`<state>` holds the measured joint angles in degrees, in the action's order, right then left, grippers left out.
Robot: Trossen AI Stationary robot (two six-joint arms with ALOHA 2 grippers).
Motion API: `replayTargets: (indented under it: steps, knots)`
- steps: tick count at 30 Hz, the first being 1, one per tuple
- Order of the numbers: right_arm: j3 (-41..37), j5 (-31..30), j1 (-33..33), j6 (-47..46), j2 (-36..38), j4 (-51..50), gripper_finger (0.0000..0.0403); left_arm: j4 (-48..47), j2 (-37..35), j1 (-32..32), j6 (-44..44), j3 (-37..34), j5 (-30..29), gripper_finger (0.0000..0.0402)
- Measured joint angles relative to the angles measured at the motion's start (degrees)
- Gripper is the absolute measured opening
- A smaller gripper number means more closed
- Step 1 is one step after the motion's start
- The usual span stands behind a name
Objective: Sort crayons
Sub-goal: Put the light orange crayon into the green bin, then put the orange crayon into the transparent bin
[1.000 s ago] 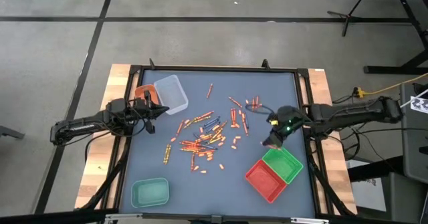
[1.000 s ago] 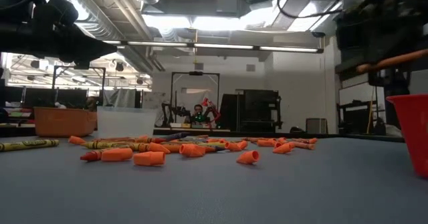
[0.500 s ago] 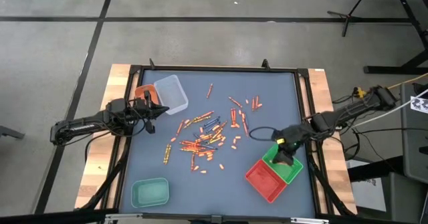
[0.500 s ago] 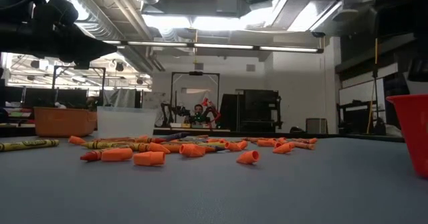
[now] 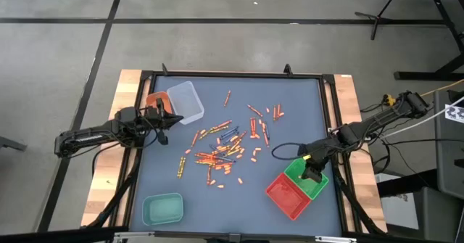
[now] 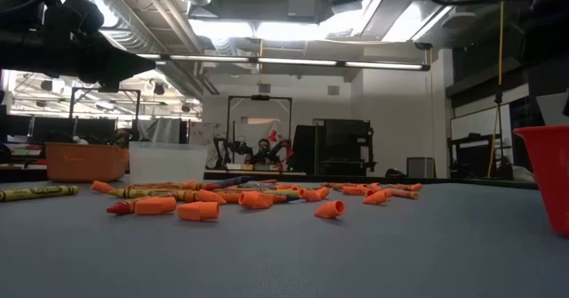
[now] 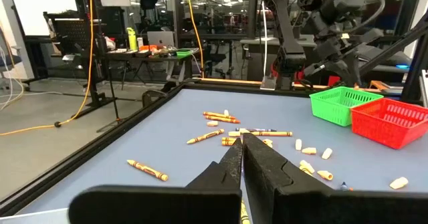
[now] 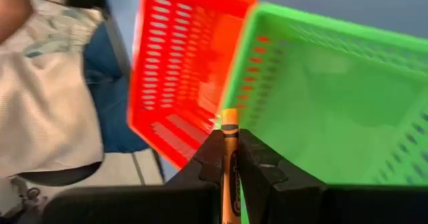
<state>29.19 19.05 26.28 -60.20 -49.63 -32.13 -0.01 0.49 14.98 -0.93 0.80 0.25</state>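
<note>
Right wrist view: fingers (image 8: pixel 231 158) grip orange crayon (image 8: pixel 229 164), label unreadable.

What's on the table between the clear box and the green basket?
In the high view, scattered crayons, mostly orange, lie between the clear box and the green basket.

We see a dark blue-grey table (image 5: pixel 239 199) with pale wooden edges. The scattered crayons (image 5: pixel 221 150) are mostly orange and red, with a few yellow and blue. The baskets are green (image 5: pixel 317 187) and red (image 5: pixel 284 199), both with slotted walls; other trays are teal (image 5: pixel 162 209), clear (image 5: pixel 185 101) and orange (image 5: pixel 153 100). The right gripper (image 8: pixel 227 153) is black, pinching an orange crayon (image 8: pixel 229 162) with black print.
</note>
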Motion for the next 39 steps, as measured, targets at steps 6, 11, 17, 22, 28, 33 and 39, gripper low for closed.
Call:
replayTargets:
  steps: [6,11,17,22,28,33,39]
  knots:
    - [0.0,0.0,0.0,0.0,0.0,-1.5,0.0026,0.0,0.0,0.0,0.0,0.0,0.0,0.0000]
    - [0.0,0.0,0.0,0.0,0.0,-1.5,0.0029,0.0,0.0,0.0,0.0,0.0,0.0,0.0000]
    - [0.0,-0.5,0.0,0.0,0.0,-1.5,0.0090,0.0,0.0,0.0,0.0,0.0,0.2,0.0000]
    - [0.0,-0.5,0.0,0.0,0.0,-1.5,0.0150,0.1,0.0,0.0,-0.1,0.0,1.1,0.0000]
    - [0.0,-0.5,0.0,0.0,0.0,-1.5,0.0173,1.1,0.0,0.0,-1.4,0.0,5.4,0.0000]
    - [0.0,-0.5,0.0,0.0,0.0,-1.4,0.0168,3.9,0.0,-0.4,-5.8,0.0,8.5,0.0000]
    - [0.0,-0.5,0.0,0.0,0.0,-1.3,0.0166,7.8,1.1,-3.5,-8.6,-0.1,8.0,0.0000]
